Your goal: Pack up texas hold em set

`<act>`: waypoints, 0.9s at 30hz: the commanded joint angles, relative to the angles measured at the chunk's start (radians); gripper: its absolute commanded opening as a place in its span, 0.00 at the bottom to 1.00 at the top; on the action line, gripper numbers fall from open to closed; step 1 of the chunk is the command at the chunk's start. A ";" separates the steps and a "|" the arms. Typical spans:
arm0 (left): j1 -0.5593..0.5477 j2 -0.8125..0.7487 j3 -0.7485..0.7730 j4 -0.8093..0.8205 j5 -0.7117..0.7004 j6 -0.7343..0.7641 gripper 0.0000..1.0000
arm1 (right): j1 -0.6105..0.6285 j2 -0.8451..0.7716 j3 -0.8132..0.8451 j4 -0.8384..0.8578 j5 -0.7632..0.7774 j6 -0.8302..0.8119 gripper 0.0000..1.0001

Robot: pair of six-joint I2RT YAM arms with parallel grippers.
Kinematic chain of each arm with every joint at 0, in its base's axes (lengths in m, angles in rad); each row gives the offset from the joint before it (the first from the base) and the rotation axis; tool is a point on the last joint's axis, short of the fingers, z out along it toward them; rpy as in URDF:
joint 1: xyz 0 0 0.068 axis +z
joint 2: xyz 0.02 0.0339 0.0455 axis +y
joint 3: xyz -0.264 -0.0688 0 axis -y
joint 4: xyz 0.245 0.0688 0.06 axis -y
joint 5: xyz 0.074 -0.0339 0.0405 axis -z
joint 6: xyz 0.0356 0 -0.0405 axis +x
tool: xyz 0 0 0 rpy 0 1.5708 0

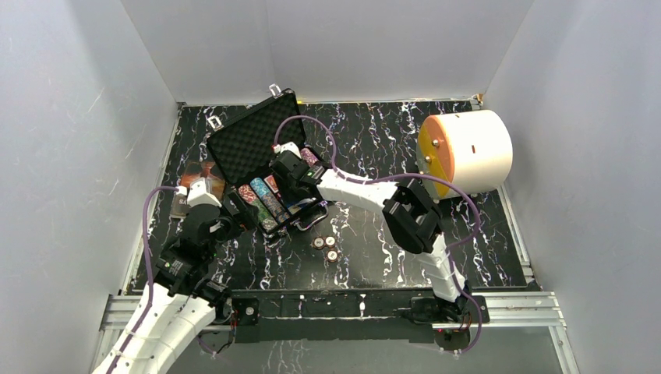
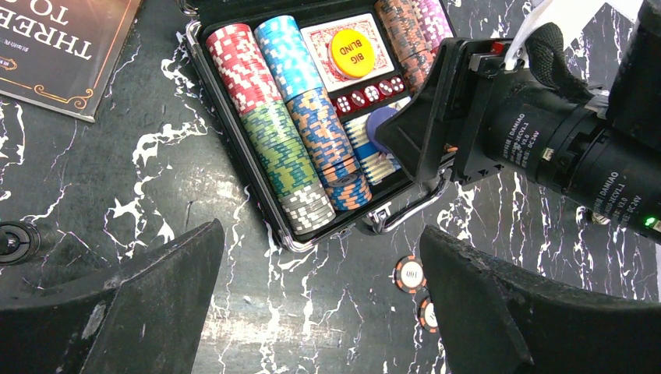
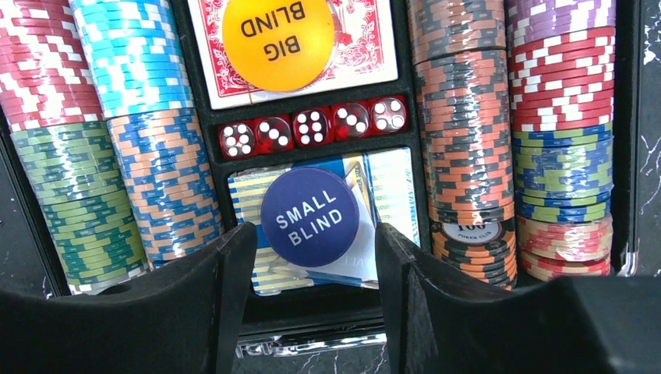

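The black hard case lies open left of centre, lid tilted back. Rows of multicoloured chips fill both sides. A yellow "BIG BLIND" button lies on the red deck, several red dice sit in a slot, and a blue "SMALL BLIND" button lies on the blue deck. My right gripper is open over the case's near edge, fingers either side of the blue button. My left gripper is open and empty above the table, just before the case's near corner. Loose orange-black chips lie by its right finger.
A dark brown booklet lies left of the case. A big white cylinder with an orange face stands at the back right. The right arm reaches across over the case's right side. White walls enclose the table.
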 commanded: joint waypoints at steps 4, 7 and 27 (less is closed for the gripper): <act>-0.003 0.008 0.013 -0.007 -0.012 0.007 0.96 | -0.001 -0.184 -0.088 0.010 0.014 0.002 0.66; -0.003 0.016 0.014 0.002 -0.010 0.005 0.96 | -0.004 -0.268 -0.194 0.036 0.003 0.002 0.66; -0.003 0.068 0.042 0.059 -0.022 -0.004 0.93 | -0.032 -0.077 -0.005 -0.014 -0.037 -0.070 0.64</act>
